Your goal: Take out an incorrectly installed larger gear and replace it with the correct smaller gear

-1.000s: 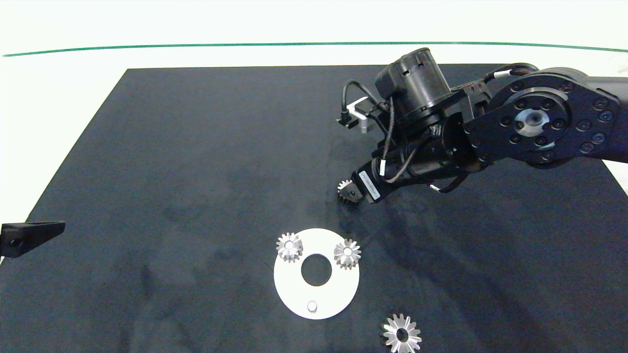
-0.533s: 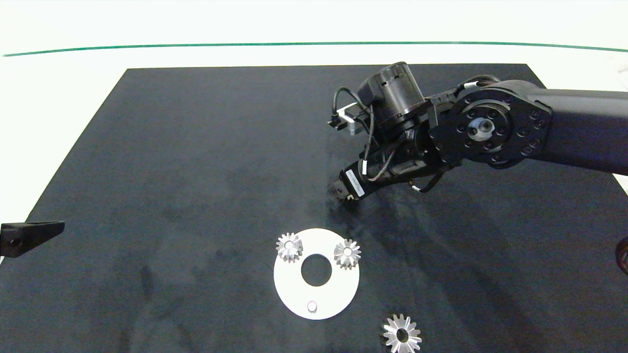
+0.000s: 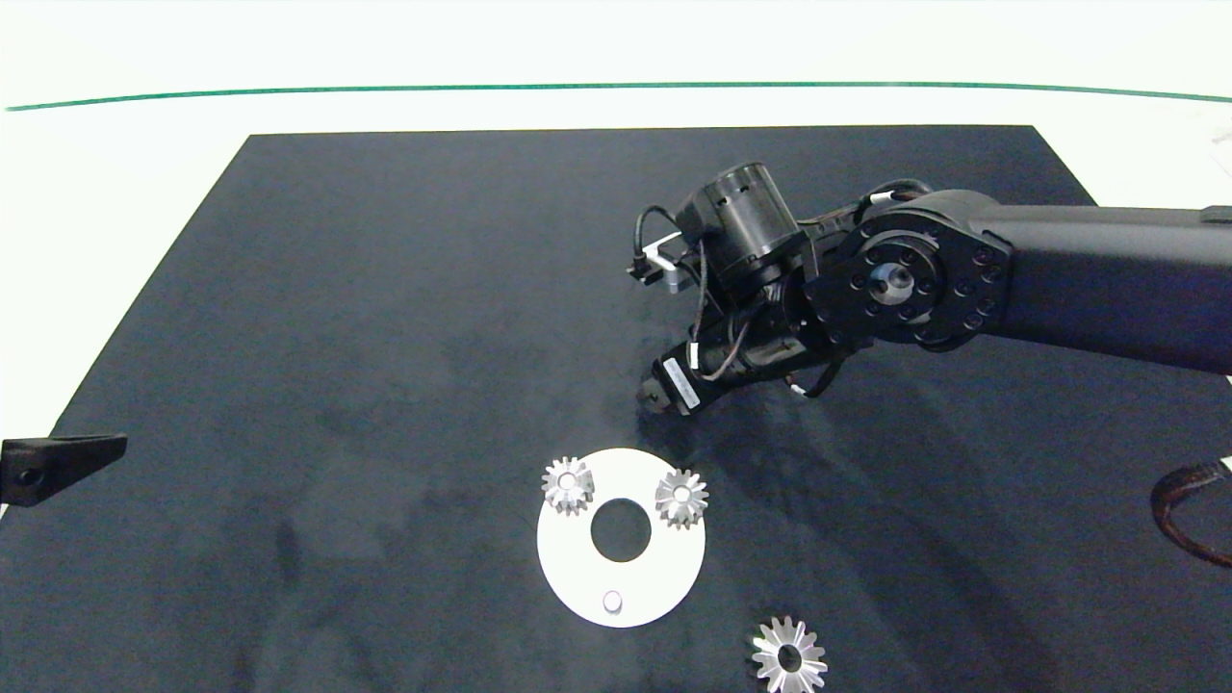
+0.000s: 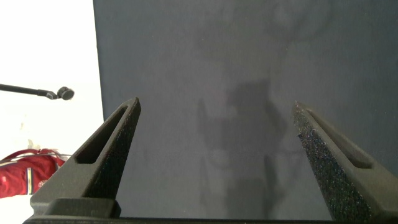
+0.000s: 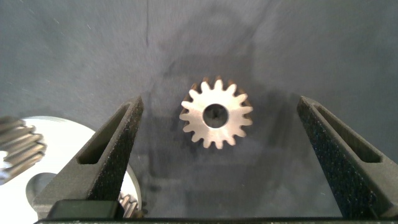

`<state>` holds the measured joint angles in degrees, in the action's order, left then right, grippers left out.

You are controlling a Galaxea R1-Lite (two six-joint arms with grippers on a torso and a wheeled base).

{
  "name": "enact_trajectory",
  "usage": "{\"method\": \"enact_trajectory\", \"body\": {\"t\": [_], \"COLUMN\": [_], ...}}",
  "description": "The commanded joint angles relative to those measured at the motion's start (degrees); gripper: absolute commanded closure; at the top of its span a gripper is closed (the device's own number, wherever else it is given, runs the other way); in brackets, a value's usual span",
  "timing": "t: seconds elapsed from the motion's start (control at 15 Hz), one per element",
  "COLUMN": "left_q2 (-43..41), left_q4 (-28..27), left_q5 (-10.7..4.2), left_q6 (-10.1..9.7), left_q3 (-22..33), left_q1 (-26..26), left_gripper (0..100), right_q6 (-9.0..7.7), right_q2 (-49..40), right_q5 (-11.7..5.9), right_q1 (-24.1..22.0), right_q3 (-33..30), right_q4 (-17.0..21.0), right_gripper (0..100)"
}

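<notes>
The right gripper [image 5: 216, 155] is hovering with its grey fingers spread wide over the small silvery smaller gear with a dark bore [image 5: 216, 112], which is lying flat on the dark mat [image 3: 385, 337] between them, touching neither. The wide star-toothed larger gear [image 3: 789, 657] is lying on the mat, apart from the white round plate [image 3: 621, 597], while the left gripper [image 4: 214, 162] is idling at the mat's left edge, jaws wide.

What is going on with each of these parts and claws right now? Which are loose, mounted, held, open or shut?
Smaller gear: loose, flat on the black mat, between the open fingers, not gripped.
Right gripper: open, low over the smaller gear.
Larger gear: off the plate, flat on the mat.
White plate: flat; two small gears mounted, one pin bare.
Left gripper: open, empty, at the mat's edge.
</notes>
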<state>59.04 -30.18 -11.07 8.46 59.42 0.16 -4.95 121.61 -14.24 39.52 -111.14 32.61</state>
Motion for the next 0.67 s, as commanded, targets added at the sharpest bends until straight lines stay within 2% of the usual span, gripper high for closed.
{"method": "enact_trajectory", "body": {"t": [0.07, 0.67], "left_q2": [-0.1, -0.1], "left_q4": [-0.2, -0.2], "left_q5": [-0.09, -0.09], "left_q6": [0.07, 0.07], "left_q3": [0.0, -0.1], "left_q1": [0.0, 0.0], "left_gripper": [0, 0], "right_q6": [-0.15, -0.06], "right_q2": [0.5, 0.3], "right_q5": [-0.09, 0.00], "right_q1": [-0.2, -0.3], "right_q3": [0.3, 0.8], "right_q4": [0.2, 0.2], "right_gripper": [2, 20]}}
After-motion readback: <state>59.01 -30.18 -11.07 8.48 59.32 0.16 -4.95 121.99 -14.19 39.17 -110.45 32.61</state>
